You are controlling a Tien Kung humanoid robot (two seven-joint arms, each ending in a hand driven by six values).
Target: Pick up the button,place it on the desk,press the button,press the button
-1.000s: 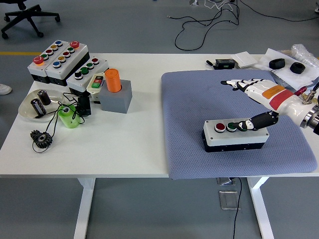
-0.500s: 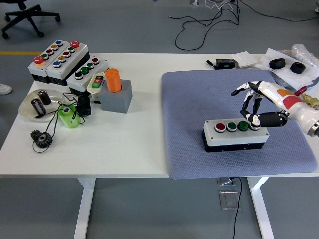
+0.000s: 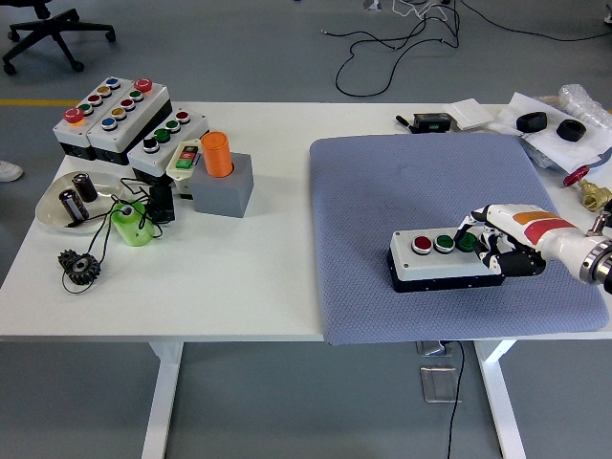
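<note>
The white-topped, black-based button box point(image 3: 435, 264) lies on the blue-grey pad point(image 3: 411, 182) at the right of the table. Its top shows a red button point(image 3: 422, 245), a middle button point(image 3: 445, 243) and a green button point(image 3: 465, 242). My right hand point(image 3: 483, 247) comes in low from the right edge and covers the box's right end. Its fingers are curled down onto the top, with a fingertip at the green button. The box's right end is hidden under the hand. The left arm is out of view.
At the left stand several other button boxes point(image 3: 120, 117), a grey block with an orange cylinder point(image 3: 218, 158), a white dish point(image 3: 67, 203), a green part point(image 3: 129, 225) and a black gear point(image 3: 78, 264). Small black parts and papers point(image 3: 550, 124) lie at the back right.
The right hand, first with its thumb on the box and fingers spread, rose over the box's right end, then dropped and curled down onto that end. The box has not moved.
</note>
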